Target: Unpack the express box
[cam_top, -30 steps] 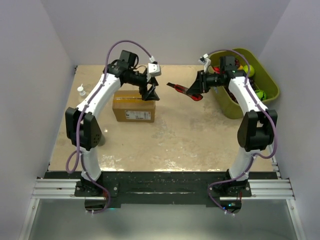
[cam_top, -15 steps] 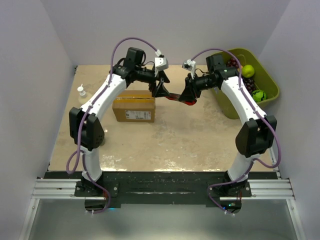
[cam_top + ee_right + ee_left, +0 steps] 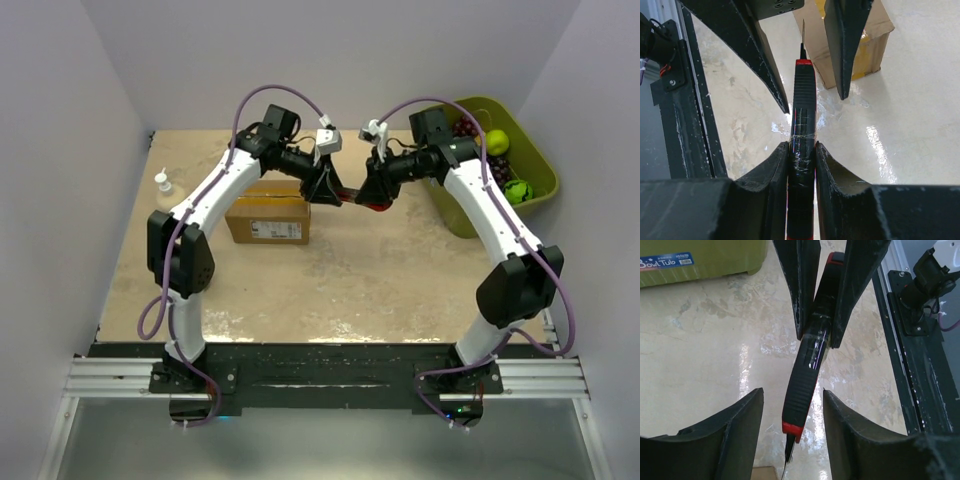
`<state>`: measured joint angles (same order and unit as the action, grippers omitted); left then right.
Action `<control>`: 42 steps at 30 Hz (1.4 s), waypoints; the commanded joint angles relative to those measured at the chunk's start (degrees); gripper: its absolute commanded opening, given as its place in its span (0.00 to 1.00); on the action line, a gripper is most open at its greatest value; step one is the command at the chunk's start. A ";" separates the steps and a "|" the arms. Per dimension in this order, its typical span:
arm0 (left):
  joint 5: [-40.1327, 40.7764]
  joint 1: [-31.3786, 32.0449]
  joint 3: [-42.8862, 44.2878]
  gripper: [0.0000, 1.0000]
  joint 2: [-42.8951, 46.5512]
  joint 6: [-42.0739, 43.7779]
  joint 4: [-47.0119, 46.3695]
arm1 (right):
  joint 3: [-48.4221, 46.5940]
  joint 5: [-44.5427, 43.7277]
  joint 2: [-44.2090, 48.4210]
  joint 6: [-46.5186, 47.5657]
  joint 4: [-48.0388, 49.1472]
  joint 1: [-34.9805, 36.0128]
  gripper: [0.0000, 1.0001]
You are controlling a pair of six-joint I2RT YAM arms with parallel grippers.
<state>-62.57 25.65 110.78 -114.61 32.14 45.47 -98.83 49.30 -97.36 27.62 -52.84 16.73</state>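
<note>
Change since earlier: both arms have swung inward; the left gripper (image 3: 327,187) has left the box's right end, and the right gripper (image 3: 372,192) has come over from the tub side. They now meet just right of the express box (image 3: 267,219), which has not shifted.
Left gripper: narrower than a second ago, but its fingers (image 3: 730,430) still stand apart on either side of the knife's blade end, with a gap on each side.
Right gripper: clamped on the handle of the utility knife (image 3: 803,115).
Utility knife: held off the table, blade tip pointing toward the box.
Express box, place: flat on the table (image 3: 380,280), just left of the two grippers, partly under the left arm.
Express box, axis: long side runs left to right, parallel to the near table edge; the white label faces the arm bases, and the taped flaps face up.
Other things: green tub (image 3: 535,150) with fruit well to the box's right; small white bottle (image 3: 162,181) to its left.
</note>
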 commanded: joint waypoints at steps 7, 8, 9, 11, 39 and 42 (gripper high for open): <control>-4.32 0.37 4.70 0.10 -2.99 2.05 5.49 | -1.19 -1.14 1.21 1.39 1.69 1.55 0.00; -4.58 0.45 4.97 0.00 -3.95 2.66 6.03 | -0.93 -0.61 1.21 0.95 1.60 1.46 0.00; -4.58 0.54 5.23 0.00 -4.13 2.84 6.47 | -0.76 -0.43 1.12 0.25 2.30 1.37 0.00; -5.72 0.54 4.97 0.00 -4.31 1.71 5.77 | -0.67 0.18 1.12 -1.41 2.91 1.03 0.00; -17.77 -7.28 -28.78 0.00 7.03 -84.35 -98.38 | 17.88 15.56 8.94 -52.05 56.71 -7.33 0.82; -17.50 -6.67 -26.41 0.00 6.59 -83.21 -96.46 | 16.21 16.44 8.33 -51.61 54.87 -6.80 0.79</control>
<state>-79.99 18.20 82.15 -109.23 -48.58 -46.50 -80.16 62.87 -89.62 -21.71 -2.24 9.17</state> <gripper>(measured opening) 0.236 0.795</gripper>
